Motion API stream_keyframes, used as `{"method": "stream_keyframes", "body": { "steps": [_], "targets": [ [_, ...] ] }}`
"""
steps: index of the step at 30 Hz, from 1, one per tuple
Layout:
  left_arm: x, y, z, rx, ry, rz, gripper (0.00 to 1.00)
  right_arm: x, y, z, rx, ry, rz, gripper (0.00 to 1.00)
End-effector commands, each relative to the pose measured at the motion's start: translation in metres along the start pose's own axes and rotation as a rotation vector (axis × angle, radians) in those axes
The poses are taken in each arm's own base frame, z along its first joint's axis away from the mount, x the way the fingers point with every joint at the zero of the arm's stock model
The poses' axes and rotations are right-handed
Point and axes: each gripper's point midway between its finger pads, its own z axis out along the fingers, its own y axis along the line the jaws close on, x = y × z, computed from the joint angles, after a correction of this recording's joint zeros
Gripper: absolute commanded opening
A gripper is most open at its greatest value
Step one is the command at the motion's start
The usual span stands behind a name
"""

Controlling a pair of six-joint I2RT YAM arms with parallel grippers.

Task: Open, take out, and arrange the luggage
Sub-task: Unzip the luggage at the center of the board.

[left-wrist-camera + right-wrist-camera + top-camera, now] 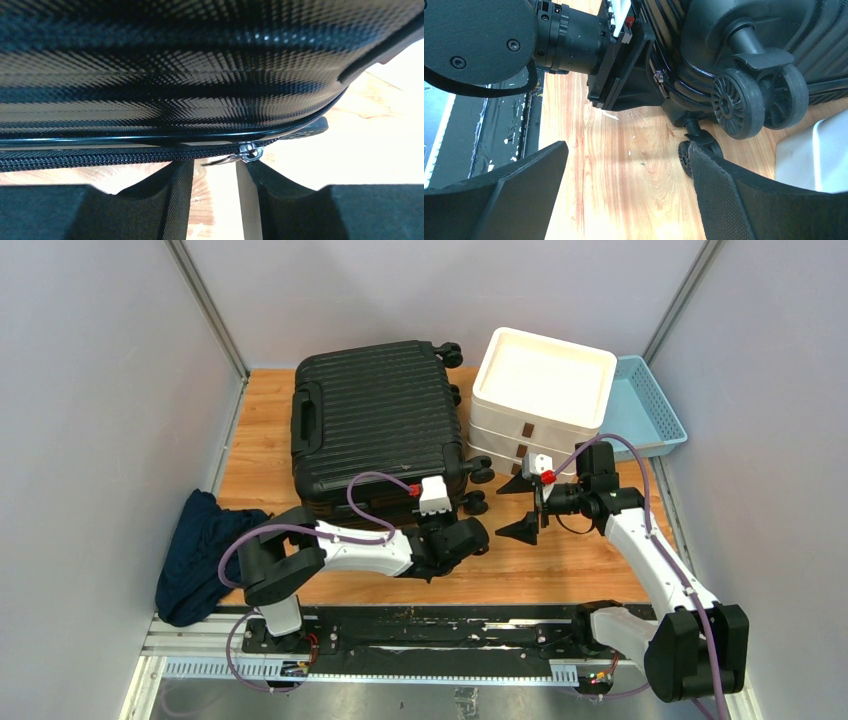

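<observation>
The luggage (380,425), a black ribbed hard-shell case, lies flat and closed on the wooden table (590,570), with its handle on my left side and its wheels (734,105) toward my right. To its right stands the white drawer unit (540,390), and the light-blue mesh basket (650,405) is beyond that. A dark blue cloth (200,550) is heaped at the table's near left edge.

My left gripper (215,167) is pressed up to the case's near right corner, with the shell filling the wrist view just above my fingers. The jaws stand narrow but parted, with bare wood showing between them. The zipper (90,157) runs along the seam across my fingertips, and the metal zipper pull (247,152) sits at the tip of one finger, its tab lying across the gap. I cannot tell whether I am touching it.

My right gripper (626,150) hangs just right of that corner, jaws wide with nothing between them, facing the wheels and apart from them.
</observation>
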Motion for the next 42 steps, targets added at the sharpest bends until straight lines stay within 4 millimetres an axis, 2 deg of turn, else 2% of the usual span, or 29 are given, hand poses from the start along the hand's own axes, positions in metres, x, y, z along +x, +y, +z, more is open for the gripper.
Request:
{"method": "stream_keyframes", "body": {
  "steps": [1, 4, 7, 9, 13, 23, 29, 32, 36, 39, 42],
  "targets": [
    [-0.049, 0.002, 0.0, -0.049, -0.145, -0.1, 0.39, -0.006, -0.001, -0.003, -0.002, -0.009, -0.016, 0.94],
    [-0.053, 0.0, -0.002, -0.042, -0.144, -0.107, 0.31, -0.005, 0.0, -0.003, -0.003, -0.009, -0.013, 0.94],
    [-0.053, -0.002, -0.003, -0.025, -0.133, -0.106, 0.1, -0.006, -0.001, -0.003, -0.003, -0.008, -0.015, 0.94],
    [-0.054, -0.004, -0.005, -0.007, -0.125, -0.11, 0.0, -0.005, -0.001, -0.003, -0.003, -0.007, -0.016, 0.94],
    [-0.054, -0.001, -0.009, 0.017, -0.112, -0.111, 0.0, -0.005, 0.0, -0.003, -0.003, -0.005, -0.017, 0.94],
    [-0.048, 0.021, -0.022, 0.073, -0.08, -0.054, 0.0, -0.004, 0.0, -0.003, -0.005, -0.004, -0.016, 0.94],
    [-0.046, 0.033, -0.026, 0.101, -0.082, 0.026, 0.0, -0.004, 0.001, -0.002, -0.019, -0.015, -0.004, 0.94],
    [-0.045, 0.033, -0.031, 0.16, -0.072, 0.084, 0.0, -0.008, 0.001, 0.0, -0.033, -0.025, -0.027, 0.94],
    [-0.044, 0.03, -0.04, 0.281, -0.076, 0.135, 0.0, -0.022, -0.011, 0.006, -0.03, 0.013, -0.107, 0.95],
    [-0.045, 0.028, -0.047, 0.368, -0.1, 0.127, 0.0, -0.04, -0.023, 0.012, -0.047, 0.021, -0.164, 0.96],
    [-0.048, 0.031, -0.048, 0.373, -0.112, 0.117, 0.0, -0.063, -0.036, 0.022, -0.084, 0.028, -0.17, 0.97]
  ]
}}
